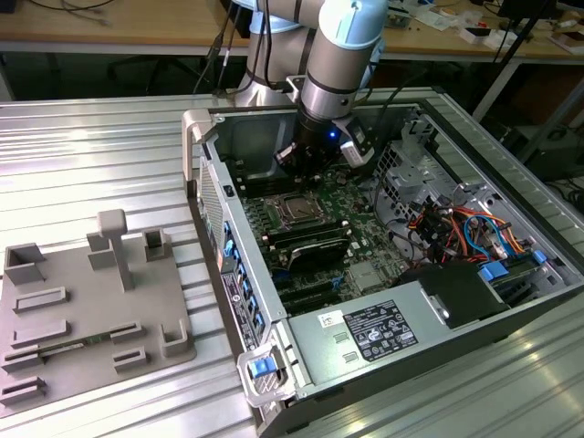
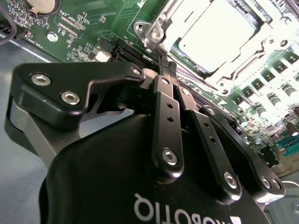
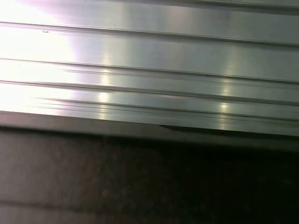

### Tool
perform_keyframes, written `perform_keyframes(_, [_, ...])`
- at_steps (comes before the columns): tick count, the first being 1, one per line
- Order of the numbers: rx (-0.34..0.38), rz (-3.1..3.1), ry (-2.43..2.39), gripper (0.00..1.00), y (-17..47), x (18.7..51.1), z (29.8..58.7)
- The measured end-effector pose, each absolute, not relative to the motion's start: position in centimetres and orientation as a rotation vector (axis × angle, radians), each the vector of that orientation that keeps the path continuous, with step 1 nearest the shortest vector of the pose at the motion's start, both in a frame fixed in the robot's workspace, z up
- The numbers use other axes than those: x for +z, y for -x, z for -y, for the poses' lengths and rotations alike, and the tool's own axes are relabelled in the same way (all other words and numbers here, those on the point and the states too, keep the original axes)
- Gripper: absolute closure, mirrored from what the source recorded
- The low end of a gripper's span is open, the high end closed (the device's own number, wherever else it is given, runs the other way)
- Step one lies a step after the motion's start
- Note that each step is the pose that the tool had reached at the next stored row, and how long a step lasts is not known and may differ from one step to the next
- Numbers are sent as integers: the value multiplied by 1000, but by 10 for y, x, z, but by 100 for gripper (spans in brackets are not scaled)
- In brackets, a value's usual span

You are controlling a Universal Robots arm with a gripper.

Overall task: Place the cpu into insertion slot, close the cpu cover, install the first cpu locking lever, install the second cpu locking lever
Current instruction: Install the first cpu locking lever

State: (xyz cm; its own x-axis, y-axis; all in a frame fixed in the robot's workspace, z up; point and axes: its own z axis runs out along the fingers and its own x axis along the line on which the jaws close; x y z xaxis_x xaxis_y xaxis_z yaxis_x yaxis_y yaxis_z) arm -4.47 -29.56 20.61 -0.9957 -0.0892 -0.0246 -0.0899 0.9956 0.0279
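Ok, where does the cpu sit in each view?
Exterior view: the cpu lies mid-board, under the arm's wrist.
Second wrist view: the cpu lies just beyond the gripper, framed by the cpu cover.
First wrist view: faces a ribbed metal surface.
Shared landmark: the green circuit board.

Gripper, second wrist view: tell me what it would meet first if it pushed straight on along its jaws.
Probably the cpu cover: the gripper, jaws shut, points at the frame's near corner, the cpu just beyond. Depth is uncertain.
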Motion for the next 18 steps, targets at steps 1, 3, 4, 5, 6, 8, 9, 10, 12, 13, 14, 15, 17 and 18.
perform_keyframes(1, [45, -3115, 140, 89, 45, 206, 295])
perform_keyframes(3, [45, -3115, 140, 89, 44, 206, 295])
perform_keyframes(4, [45, -3115, 140, 89, 44, 206, 295])
perform_keyframes(5, [45, -3115, 140, 89, 44, 206, 295])
perform_keyframes(6, [45, -3115, 140, 89, 44, 206, 295])
perform_keyframes(8, [45, -3115, 140, 89, 43, 206, 295])
perform_keyframes(9, [45, -3115, 140, 89, 43, 206, 295])
perform_keyframes(10, [45, -3115, 141, 89, 43, 206, 295])
perform_keyframes(12, [45, -3115, 140, 89, 43, 206, 297])
perform_keyframes(13, [45, -3115, 140, 89, 43, 206, 298])
perform_keyframes(14, [45, -3115, 140, 89, 43, 206, 299])
perform_keyframes(15, [45, -3115, 140, 89, 43, 206, 299])
perform_keyframes(17, [45, -3115, 140, 89, 44, 206, 300])
perform_keyframes(18, [45, -3115, 140, 89, 44, 205, 300])
